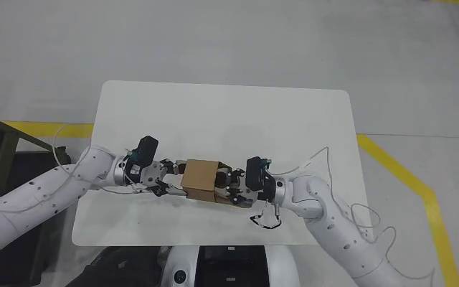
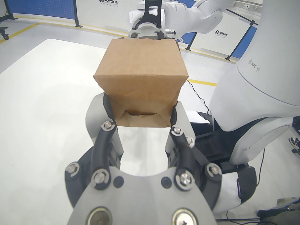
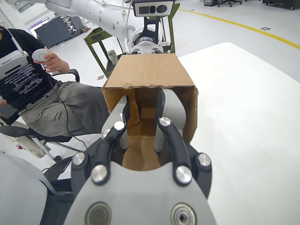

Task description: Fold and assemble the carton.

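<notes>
A brown carton lies lengthwise between my two grippers near the front edge of the white table. My left gripper is shut on the carton's folded, tapered end, one finger on each side; the gripper's midpoint lies at the tucked flaps. My right gripper is at the opposite, open end. There its fingers stand apart inside the carton's mouth, the gripper open, with a loose side flap next to one finger.
The table's front edge runs close under both arms, with bare surface behind the carton. Off the table's left side stand a green metal cart and a seated person holding a controller. A thin cable trails from the right wrist.
</notes>
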Motion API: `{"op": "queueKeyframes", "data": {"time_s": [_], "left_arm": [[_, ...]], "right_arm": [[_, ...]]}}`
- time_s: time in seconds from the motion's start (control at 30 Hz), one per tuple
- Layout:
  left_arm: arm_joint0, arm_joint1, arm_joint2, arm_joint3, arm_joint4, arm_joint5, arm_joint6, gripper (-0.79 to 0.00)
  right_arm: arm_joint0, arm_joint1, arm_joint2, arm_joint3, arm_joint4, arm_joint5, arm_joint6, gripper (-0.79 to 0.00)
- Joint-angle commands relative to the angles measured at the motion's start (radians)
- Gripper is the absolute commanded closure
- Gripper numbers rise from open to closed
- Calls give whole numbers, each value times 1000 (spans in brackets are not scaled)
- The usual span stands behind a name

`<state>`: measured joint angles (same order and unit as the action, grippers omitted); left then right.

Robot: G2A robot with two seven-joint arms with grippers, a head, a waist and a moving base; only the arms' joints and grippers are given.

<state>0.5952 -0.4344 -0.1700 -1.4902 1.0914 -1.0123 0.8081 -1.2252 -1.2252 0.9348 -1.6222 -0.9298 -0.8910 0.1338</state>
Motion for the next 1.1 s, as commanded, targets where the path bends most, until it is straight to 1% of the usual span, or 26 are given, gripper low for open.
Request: {"op": "queueKeyframes", "data": {"time_s": [0.0, 0.13, 0.27, 0.43, 0.53, 0.57, 0.6, 0.67, 0.7, 0.73, 0.77, 0.9, 1.07], "left_arm": [[0, 1, 0, 4, -2, 0, 0, -52], [0, 2, 0, 7, -6, 0, 0, -34], [2, 2, 0, 11, -11, 0, 0, 0], [3, 2, 0, 16, -13, 0, 0, 0], [4, 4, 0, 15, -14, 0, 0, 0], [4, 5, 0, 14, -14, 0, 0, 0], [4, 6, 0, 11, -13, 0, 0, 0], [4, 9, 0, 7, -10, 0, 0, 0], [3, 10, 0, 4, -9, 0, 0, 0], [3, 12, 0, 3, -9, 0, 0, 0], [3, 13, 0, 2, -9, 0, 0, 0], [0, 16, 0, -4, -8, 0, 0, 0], [-4, 17, 0, -2, -15, 0, 0, 0]], "right_arm": [[-5, 3, 12, -3, -4, 3, -4, -274], [-28, 12, 46, -17, -9, 7, -13, -320], [-57, 23, 87, -42, -11, 5, -30, -326], [-99, 38, 152, -78, -14, -5, -62, -345], [-115, 43, 176, -91, -19, 7, -74, -336], [-116, 44, 182, -89, -19, 20, -77, -228], [-115, 43, 185, -84, -18, 37, -80, -157], [-101, 41, 179, -63, -2, 55, -79, -126], [-89, 39, 170, -51, 6, 56, -73, -99], [-77, 37, 157, -39, 14, 55, -63, -37], [-64, 34, 144, -29, 17, 58, -52, -3], [-26, 24, 86, -12, 24, 73, -16, 0], [-22, 20, 54, -22, 12, 78, 2, 0]]}}
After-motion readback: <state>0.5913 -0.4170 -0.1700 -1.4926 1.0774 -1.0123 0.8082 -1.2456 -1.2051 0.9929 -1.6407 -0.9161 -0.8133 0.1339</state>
